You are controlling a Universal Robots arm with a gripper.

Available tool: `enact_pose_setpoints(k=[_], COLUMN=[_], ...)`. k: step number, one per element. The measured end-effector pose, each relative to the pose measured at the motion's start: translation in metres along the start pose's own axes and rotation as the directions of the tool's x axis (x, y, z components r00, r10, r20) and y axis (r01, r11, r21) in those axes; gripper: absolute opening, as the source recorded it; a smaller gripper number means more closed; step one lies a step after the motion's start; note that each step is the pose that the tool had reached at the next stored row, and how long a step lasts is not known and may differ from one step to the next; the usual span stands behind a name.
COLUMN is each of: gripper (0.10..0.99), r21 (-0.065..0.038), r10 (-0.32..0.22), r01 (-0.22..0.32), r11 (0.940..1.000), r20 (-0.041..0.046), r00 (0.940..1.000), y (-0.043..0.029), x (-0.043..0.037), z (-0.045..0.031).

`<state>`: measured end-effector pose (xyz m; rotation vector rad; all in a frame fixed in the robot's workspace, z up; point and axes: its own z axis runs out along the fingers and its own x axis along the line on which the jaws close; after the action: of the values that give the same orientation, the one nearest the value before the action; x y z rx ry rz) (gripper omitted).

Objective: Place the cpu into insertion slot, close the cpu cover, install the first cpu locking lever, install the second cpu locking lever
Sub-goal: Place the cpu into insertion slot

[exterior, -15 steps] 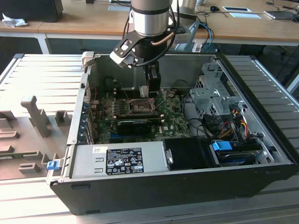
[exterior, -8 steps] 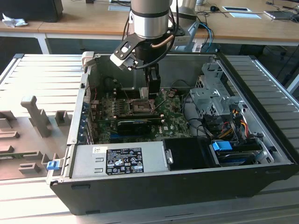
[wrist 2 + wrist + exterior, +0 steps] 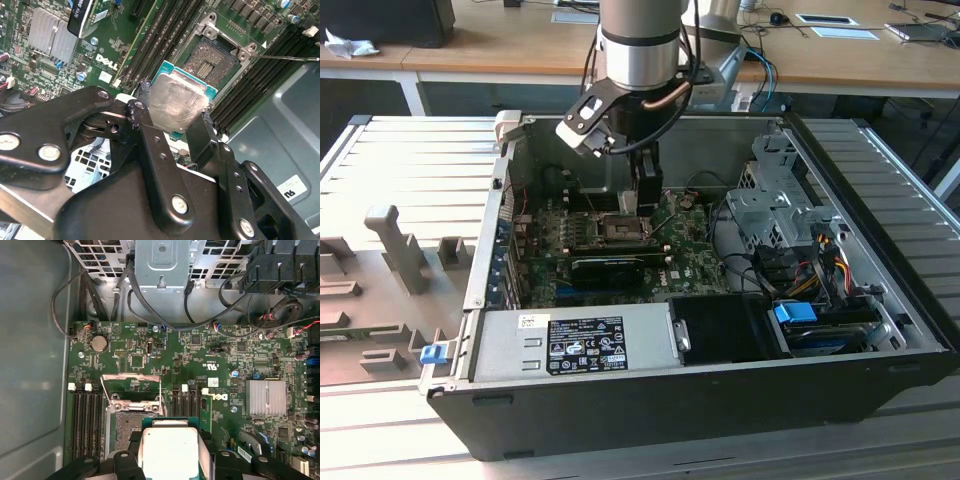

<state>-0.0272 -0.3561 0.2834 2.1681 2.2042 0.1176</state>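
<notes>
In both wrist views my gripper [image 3: 175, 107] is shut on the cpu [image 3: 177, 100], a square chip with a silver top and a green rim, pinched between two black fingers [image 3: 145, 125]. The chip hangs just above and to one side of the insertion slot [image 3: 212, 57], whose dark pin field lies bare. In the first wrist view the cpu [image 3: 170, 450] overlaps the near edge of the slot [image 3: 131, 422]. The cpu cover [image 3: 131, 377] stands swung up at the slot's far side. A thin locking lever [image 3: 285, 57] sticks out, unlatched. In the exterior view the gripper [image 3: 633, 198] hovers over the slot [image 3: 620, 228].
The green motherboard [image 3: 225, 365] lies inside an open black computer case [image 3: 880, 330]. Memory slots [image 3: 87, 420] flank the socket. A finned heat sink [image 3: 265, 397], a long black card [image 3: 615, 268], a power supply [image 3: 580, 340] and a drive cage [image 3: 775, 215] with cables surround it.
</notes>
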Motion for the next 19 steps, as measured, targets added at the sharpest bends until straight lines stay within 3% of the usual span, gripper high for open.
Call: enact_pose_setpoints(k=[5, 12, 19], gripper=[0.533, 0.533, 0.533], r21=[-0.001, -0.001, 0.0], r10=[0.0, 0.0, 0.004], r01=[0.0, 0.0, -0.004], r11=[1.0, 1.0, 1.0], r20=[-0.0001, -0.0001, 0.0005], r00=[1.0, 1.0, 1.0], y=[-0.0069, -0.0127, -0.0145], x=[0.0057, 0.0197, 0.0203], z=[0.0103, 0.0245, 0.041])
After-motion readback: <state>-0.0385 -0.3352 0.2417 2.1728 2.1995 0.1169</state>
